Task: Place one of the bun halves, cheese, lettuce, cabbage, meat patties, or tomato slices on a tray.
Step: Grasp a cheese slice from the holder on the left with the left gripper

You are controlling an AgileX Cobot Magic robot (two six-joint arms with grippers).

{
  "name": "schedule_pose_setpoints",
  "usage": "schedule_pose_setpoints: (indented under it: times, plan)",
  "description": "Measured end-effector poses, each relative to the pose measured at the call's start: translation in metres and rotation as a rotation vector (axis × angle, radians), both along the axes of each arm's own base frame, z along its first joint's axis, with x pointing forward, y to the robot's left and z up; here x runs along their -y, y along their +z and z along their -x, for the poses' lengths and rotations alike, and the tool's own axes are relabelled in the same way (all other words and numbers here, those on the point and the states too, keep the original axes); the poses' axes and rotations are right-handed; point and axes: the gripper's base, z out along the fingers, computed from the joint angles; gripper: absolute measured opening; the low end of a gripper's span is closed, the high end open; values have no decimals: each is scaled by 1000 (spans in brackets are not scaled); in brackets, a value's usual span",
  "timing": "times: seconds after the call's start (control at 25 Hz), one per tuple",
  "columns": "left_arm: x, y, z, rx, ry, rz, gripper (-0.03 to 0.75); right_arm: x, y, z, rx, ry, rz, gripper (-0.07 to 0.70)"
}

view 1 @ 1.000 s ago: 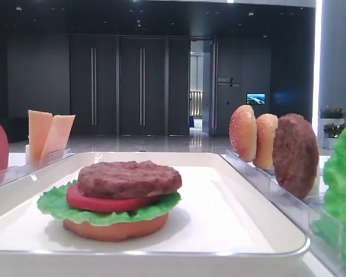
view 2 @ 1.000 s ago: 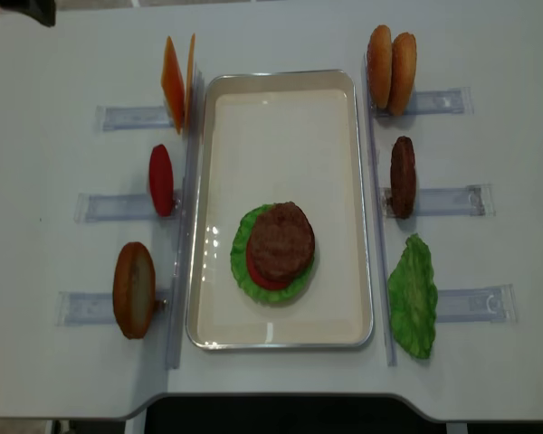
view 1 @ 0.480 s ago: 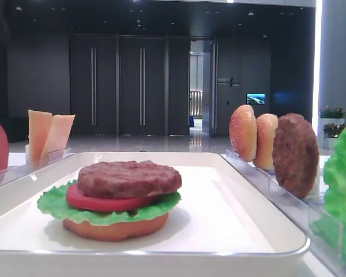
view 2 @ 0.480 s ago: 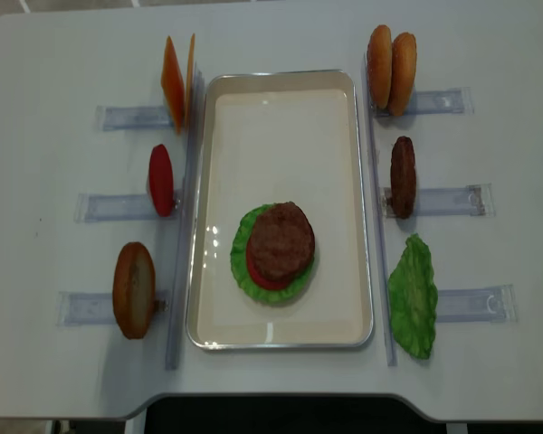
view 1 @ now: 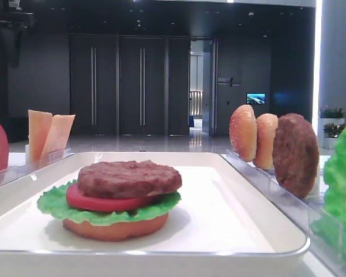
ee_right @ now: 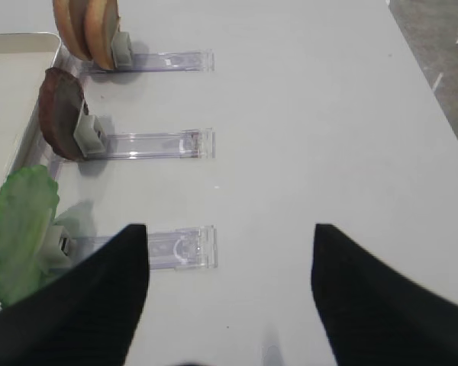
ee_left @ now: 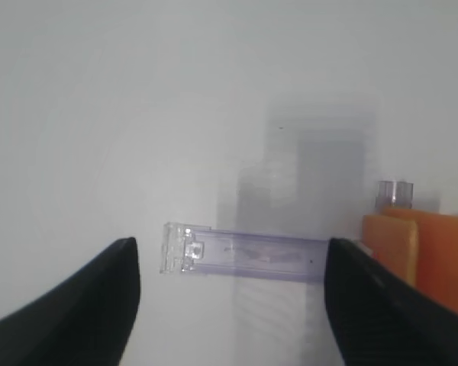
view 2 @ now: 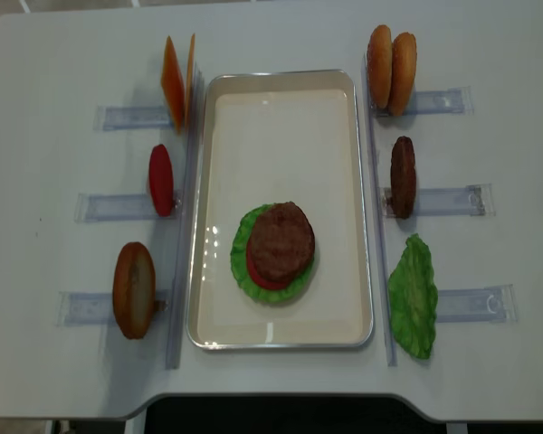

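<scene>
On white rimmed tray, rough round patty, ruffled lettuce.

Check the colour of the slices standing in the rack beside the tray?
Orange cheese slices; clearest in the overhead view.

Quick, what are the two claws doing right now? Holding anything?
Left gripper: open, holding nothing, above the table near the cheese.
Right gripper: open, holding nothing, above the table beside the lettuce.
</scene>
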Motion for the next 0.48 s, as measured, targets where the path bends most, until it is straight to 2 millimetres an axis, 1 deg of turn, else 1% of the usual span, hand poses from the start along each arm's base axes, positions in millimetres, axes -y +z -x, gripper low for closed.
schedule_pose_setpoints:
  times: [0.2,0.28,0.36,0.48]
  plan:
    - [0,-4,-3,-2,4,-2,576,0,0,0,0,0,0,440]
    - [3,-4,-3,-2,2,-6,576,0,0,0,0,0,0,440]
    - [12,-5,-4,-2,-10,-20,576,0,0,0,0,0,0,440]
    - [34,-9,-4,-4,-38,-39,576,0,0,0,0,0,0,440]
